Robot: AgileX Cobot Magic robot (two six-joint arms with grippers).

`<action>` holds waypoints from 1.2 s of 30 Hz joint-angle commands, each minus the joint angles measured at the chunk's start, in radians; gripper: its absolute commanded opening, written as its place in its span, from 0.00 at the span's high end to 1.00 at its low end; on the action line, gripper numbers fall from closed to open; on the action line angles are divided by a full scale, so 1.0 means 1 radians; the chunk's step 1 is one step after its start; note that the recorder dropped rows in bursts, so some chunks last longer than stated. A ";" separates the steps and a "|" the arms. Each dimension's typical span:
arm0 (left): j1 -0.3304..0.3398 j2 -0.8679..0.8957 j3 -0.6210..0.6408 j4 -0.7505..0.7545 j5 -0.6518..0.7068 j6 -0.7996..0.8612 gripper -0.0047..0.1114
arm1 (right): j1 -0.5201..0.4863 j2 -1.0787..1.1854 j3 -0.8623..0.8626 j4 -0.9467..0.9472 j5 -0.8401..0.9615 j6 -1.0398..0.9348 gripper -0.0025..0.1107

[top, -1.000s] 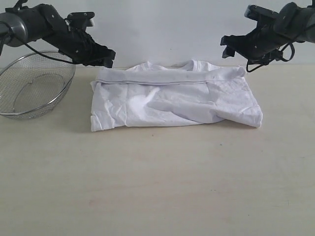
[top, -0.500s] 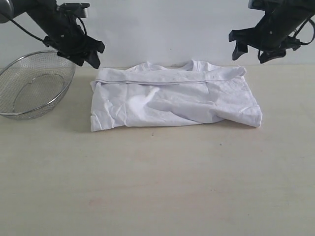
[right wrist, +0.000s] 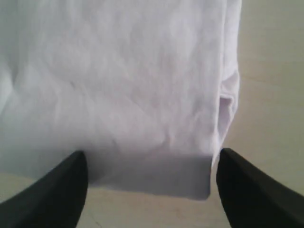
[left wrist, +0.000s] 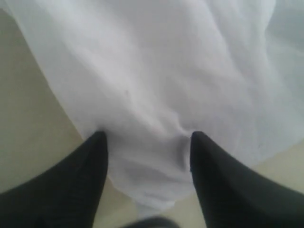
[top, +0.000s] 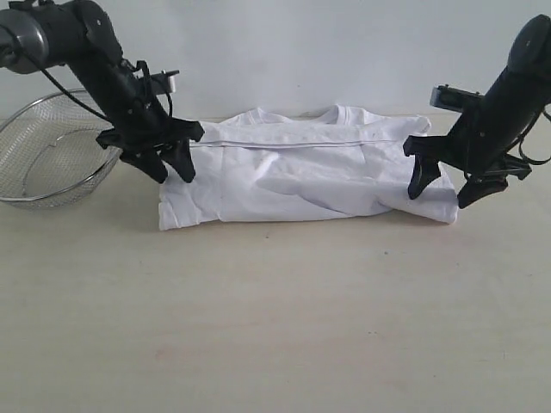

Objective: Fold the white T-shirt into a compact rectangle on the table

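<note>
Both grippers, the left gripper (top: 174, 172) and right gripper (top: 440, 196), stand empty with jaws spread at opposite ends of the partly folded white T-shirt (top: 301, 176) near the far edge of the table (top: 275, 327); each should pinch all layers squarely, then lift together.

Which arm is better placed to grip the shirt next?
Left, probably: the left gripper is open with cloth of the white T-shirt puckered between its fingertips. The right gripper merely flanks a corner.

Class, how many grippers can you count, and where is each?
2: the left gripper at the white T-shirt's left end, the right gripper at its right end.
</note>
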 commanded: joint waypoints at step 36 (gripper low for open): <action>-0.013 0.011 0.152 0.129 -0.069 0.026 0.92 | -0.088 -0.013 0.002 -0.215 -0.124 0.126 0.98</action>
